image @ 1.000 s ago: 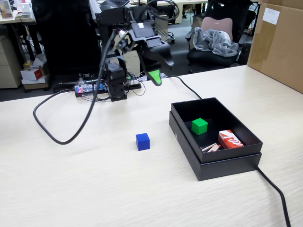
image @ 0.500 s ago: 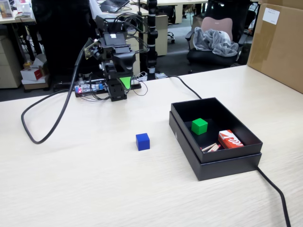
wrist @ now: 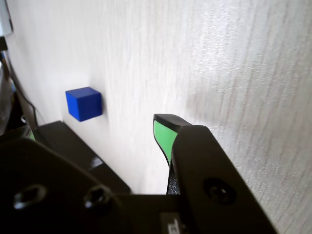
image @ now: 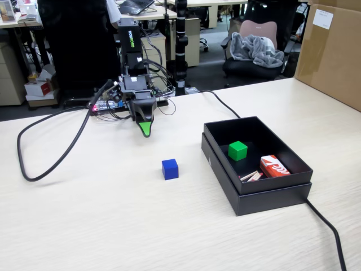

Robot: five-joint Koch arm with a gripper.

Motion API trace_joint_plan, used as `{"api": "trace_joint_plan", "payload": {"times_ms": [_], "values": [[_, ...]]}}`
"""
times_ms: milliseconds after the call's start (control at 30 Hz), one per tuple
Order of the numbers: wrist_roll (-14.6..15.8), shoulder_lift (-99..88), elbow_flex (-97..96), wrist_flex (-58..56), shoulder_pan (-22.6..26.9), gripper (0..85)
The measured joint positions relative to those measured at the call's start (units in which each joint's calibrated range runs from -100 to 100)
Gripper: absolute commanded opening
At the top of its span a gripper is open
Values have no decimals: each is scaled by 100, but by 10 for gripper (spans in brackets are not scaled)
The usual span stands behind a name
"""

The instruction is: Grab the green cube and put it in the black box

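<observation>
One green cube (image: 237,150) sits inside the black box (image: 265,197).

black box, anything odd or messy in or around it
Nothing looks spilled or damaged. The black box sits flat on the table with the green cube upright inside, beside a red and white packet and some thin sticks lying loose in one corner. A black cable runs out from behind the box.
</observation>
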Motion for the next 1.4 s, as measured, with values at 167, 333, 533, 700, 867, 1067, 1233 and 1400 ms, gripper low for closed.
{"api": "trace_joint_plan", "payload": {"times_ms": [167, 333, 533, 700, 867, 1067, 1233, 1400], "values": [[-29, -26, -876, 906, -15, 475], [-29, -26, -1397, 1316, -5, 476], [-24, -26, -1461, 1239, -5, 491], [-34, -104, -1461, 999, 5, 491], [-34, -91, -1461, 999, 5, 491], [-34, -104, -1461, 999, 5, 491], [-34, -91, -1461, 999, 10, 491], [-34, -91, -1461, 999, 5, 491]]}}
